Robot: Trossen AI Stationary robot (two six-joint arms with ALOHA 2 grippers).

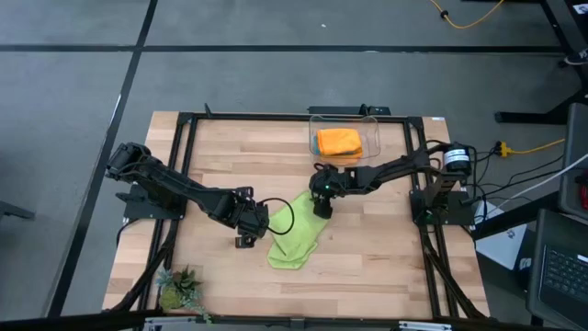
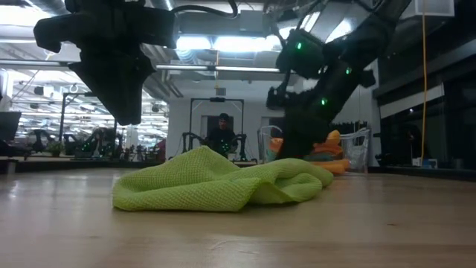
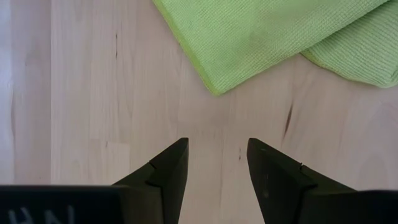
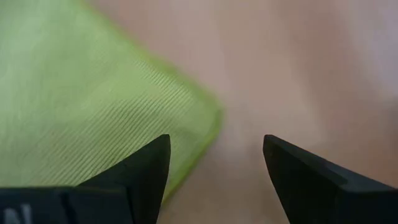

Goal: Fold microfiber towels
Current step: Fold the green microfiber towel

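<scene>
A lime green towel [image 1: 294, 241] lies crumpled on the wooden table, partly folded over itself; it also shows in the low view [image 2: 216, 182]. My left gripper [image 1: 250, 223] is open above bare table at the towel's left side, and a towel corner [image 3: 214, 90] lies ahead of its fingers [image 3: 168, 171]. My right gripper [image 1: 322, 207] is open, pointing down at the towel's far corner [image 4: 202, 118], with one finger over the cloth and one over bare wood. An orange towel [image 1: 338, 141] lies in a clear container. Other towels show beneath the orange one. My right gripper stands open over the lime towel's far corner [image 4: 186, 124], coming from above. I cannot tell whether its fingers touch the cloth.
The clear container [image 1: 372, 138] stands at the far middle of the table. A small green plant [image 1: 179, 290] stands at the near left corner. A black frame rims the table. A person shows far behind the table in the low view [image 2: 223, 134].
</scene>
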